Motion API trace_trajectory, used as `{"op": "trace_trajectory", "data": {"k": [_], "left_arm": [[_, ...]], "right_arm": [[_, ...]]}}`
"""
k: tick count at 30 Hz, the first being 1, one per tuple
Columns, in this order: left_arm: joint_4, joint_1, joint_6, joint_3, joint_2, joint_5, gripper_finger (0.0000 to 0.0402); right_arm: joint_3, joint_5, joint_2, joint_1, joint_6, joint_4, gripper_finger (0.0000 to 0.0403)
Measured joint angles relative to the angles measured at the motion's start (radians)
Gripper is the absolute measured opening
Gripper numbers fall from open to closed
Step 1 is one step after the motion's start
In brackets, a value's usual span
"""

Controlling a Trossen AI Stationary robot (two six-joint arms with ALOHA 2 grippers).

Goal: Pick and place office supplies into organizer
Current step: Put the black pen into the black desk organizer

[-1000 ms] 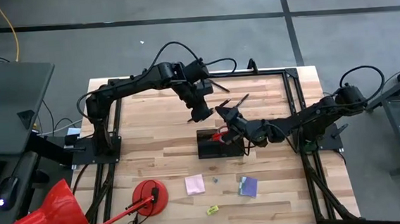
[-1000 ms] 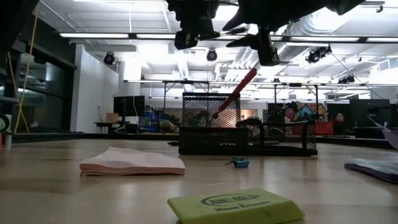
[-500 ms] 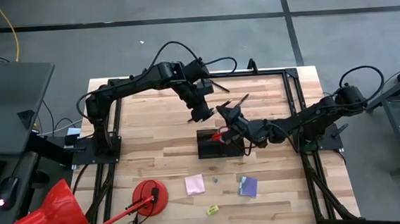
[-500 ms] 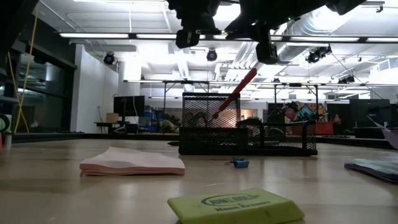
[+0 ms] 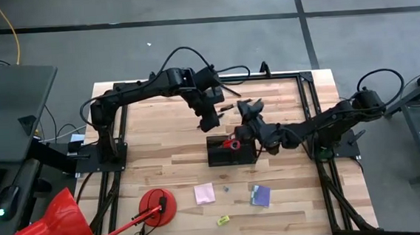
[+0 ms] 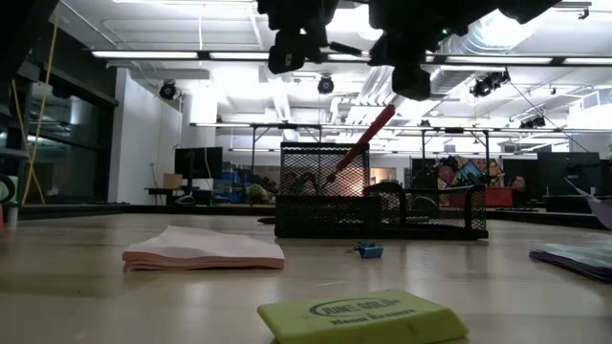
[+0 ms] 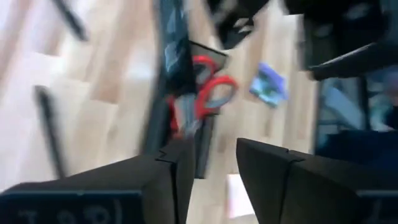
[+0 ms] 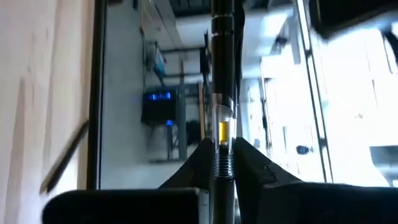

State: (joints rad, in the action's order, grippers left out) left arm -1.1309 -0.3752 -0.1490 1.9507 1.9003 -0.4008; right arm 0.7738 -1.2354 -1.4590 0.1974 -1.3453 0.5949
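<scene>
My right gripper hangs above the far side of the black mesh organizer, shut on a dark pen. Just left of it my left gripper is open with nothing between its fingers. Red-handled scissors stand in the organizer, one red part slanting up out of it. On the near table lie a pink sticky pad, a purple pad and a yellow eraser. My right gripper pinches the pen's clear barrel at the spring between its two fingers. The fingers come in level from the table's right, and the pen runs on ahead in line with them, toward my left gripper. The pen is lifted clear, above the organizer.
A loose dark pen lies on the far table, and a small blue piece in front of the organizer. A big red cone and a red disc sit at the near left. Black frame rails border the table.
My right gripper has shut on the pen and rolled its wrist, staying above the organizer. My left gripper has then opened and let the pen go, staying where it was. The pen stays in the air between the two.
</scene>
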Motion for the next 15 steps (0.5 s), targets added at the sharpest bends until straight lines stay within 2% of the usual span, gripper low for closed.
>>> {"op": "trace_trajectory", "data": {"k": [4, 11, 13, 15], "left_arm": [[-0.044, 0.002, 0.069, 0.0, 0.0, 0.151, 0.013], [-0.037, 0.059, 0.225, 0.0, 0.0, 0.419, 0.0146], [0.021, 0.08, 0.253, 0.0, 0.0, 0.424, 0.0145], [0.073, 0.1, 0.301, 0.0, -0.005, 0.376, 0.014]], "right_arm": [[-0.001, -0.077, 0.0, 0.001, 0.12, -0.065, 0.0016], [-0.003, 0.018, 0.032, 0.024, 0.562, -0.297, 0.0016], [-0.003, 0.048, 0.042, 0.025, 0.669, -0.344, 0.0016], [-0.003, 0.04, 0.054, 0.029, 0.746, -0.382, 0.0016]]}}
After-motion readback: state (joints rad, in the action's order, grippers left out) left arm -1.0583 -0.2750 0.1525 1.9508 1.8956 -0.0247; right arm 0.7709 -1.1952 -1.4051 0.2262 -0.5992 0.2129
